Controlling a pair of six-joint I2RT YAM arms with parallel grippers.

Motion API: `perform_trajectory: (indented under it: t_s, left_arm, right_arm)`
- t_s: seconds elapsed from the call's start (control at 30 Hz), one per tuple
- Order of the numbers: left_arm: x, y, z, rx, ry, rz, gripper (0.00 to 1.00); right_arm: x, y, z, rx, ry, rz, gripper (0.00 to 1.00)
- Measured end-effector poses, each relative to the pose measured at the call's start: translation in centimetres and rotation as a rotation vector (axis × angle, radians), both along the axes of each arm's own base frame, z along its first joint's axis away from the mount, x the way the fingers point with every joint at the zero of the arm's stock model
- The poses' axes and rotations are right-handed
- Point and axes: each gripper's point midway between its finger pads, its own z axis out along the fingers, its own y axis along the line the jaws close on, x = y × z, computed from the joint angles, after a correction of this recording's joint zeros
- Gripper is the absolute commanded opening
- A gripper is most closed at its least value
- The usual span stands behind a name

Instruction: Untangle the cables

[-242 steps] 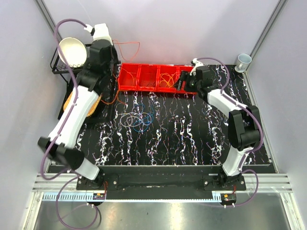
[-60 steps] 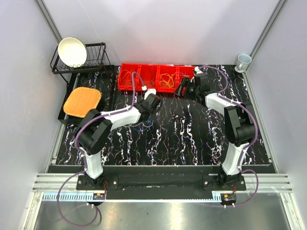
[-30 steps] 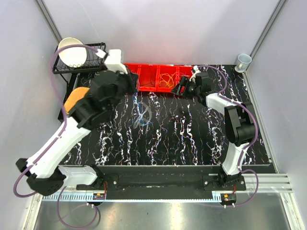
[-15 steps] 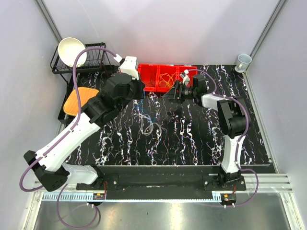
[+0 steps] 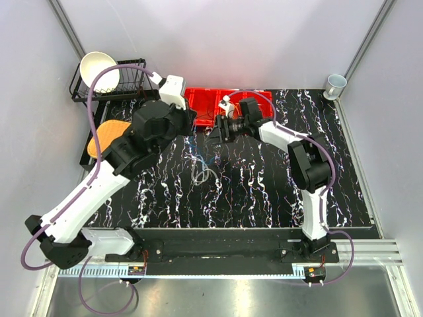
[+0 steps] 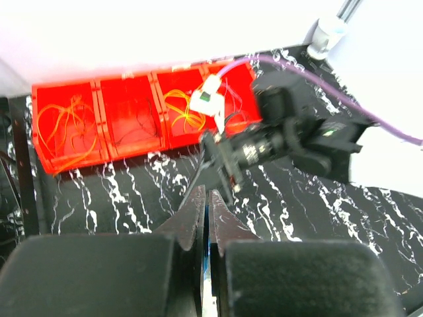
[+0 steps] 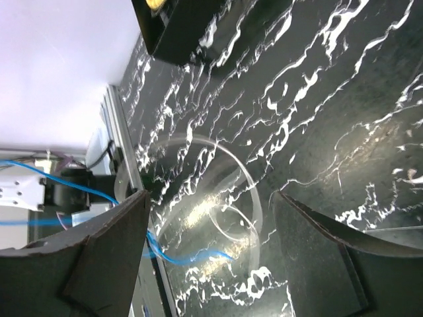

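Note:
My left gripper point(image 6: 207, 198) is shut on a thin blue cable point(image 7: 185, 254) and holds it above the black marbled mat point(image 5: 264, 178). A white cable loop point(image 5: 202, 176) hangs tangled with the blue cable and touches the mat. My right gripper point(image 5: 219, 129) is open just right of the hanging cables. In the right wrist view the right gripper point(image 7: 211, 224) has its jaws wide apart, with the white loop point(image 7: 228, 198) and the blue strand showing between them. Orange cables point(image 6: 63, 122) and yellow cables point(image 6: 182, 109) lie in the red tray point(image 6: 99, 86).
The red tray point(image 5: 205, 98) stands at the back of the mat, partly hidden by both arms. A wire rack with a white bowl point(image 5: 99, 70) and an orange pad point(image 5: 106, 135) are at the left. A cup point(image 5: 335, 84) is at the back right.
My left arm has lifted the blue cable off the mat. My right gripper has moved left along the tray's front to the hanging cables.

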Motion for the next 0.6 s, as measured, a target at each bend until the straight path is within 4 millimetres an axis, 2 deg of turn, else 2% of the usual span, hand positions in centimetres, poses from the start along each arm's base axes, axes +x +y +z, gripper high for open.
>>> perform_trajectory:
  t_s: [0.13, 0.3, 0.43, 0.6]
  left_arm:
    - [-0.6, 0.3, 1.7, -0.014, -0.053, -0.025, 0.0]
    - [-0.7, 0.3, 2.2, -0.001, -0.077, -0.045, 0.0]
    - [-0.8, 0.2, 2.2, 0.01, -0.082, -0.055, 0.0]
    - [-0.8, 0.2, 2.2, 0.014, -0.086, -0.06, 0.0]
  right_arm:
    - [-1.0, 0.6, -1.7, -0.046, 0.035, 0.041, 0.81]
    - [-2.2, 1.4, -3.5, -0.101, 0.07, 0.079, 0.81]
    - [-3.4, 2.5, -3.8, -0.117, 0.072, 0.114, 0.8]
    - [-4.0, 3.6, -3.2, -0.11, 0.056, 0.138, 0.8]
